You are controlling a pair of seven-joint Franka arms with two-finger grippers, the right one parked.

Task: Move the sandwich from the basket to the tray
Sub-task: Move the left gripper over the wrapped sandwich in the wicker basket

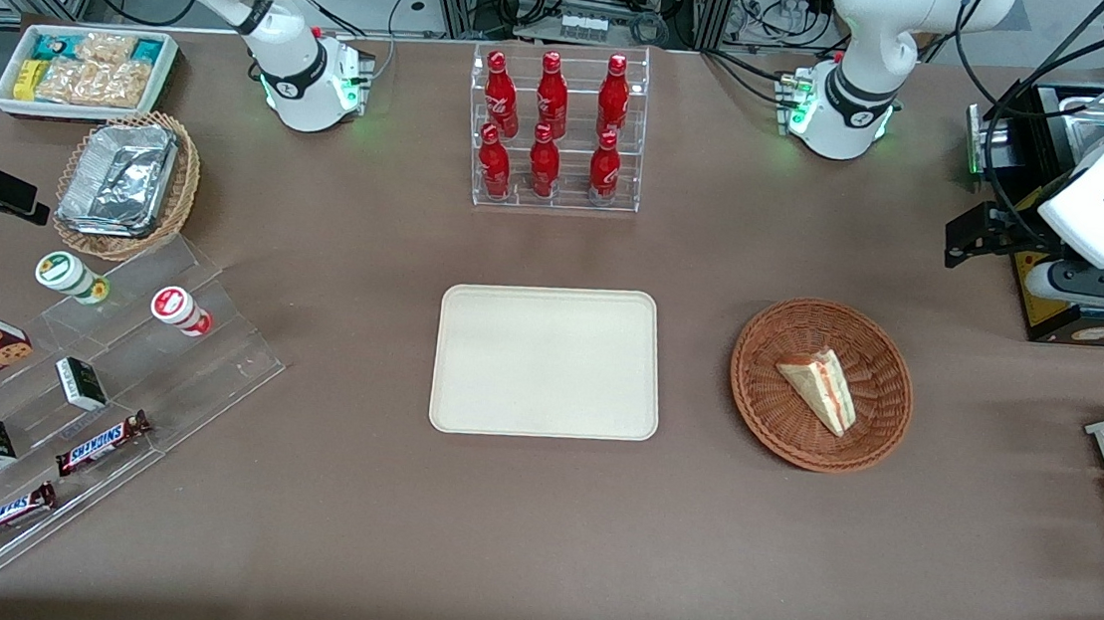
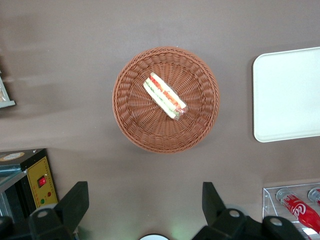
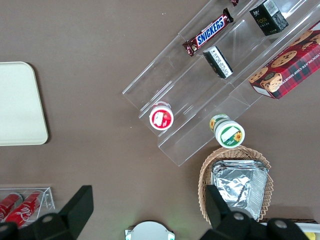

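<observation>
My gripper (image 2: 142, 207) hung high with its fingers wide apart, holding nothing. The sandwich (image 2: 164, 96) lay in the middle of the basket (image 2: 131, 125), below and ahead of my gripper. Its long side ran slantwise across the finger gap. The tray (image 1: 547, 362) sat empty beside the basket.

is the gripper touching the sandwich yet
Apart. The left wrist view shows the open gripper with bare brown table between its fingers and the basket; the sandwich lies untouched in the basket.
</observation>
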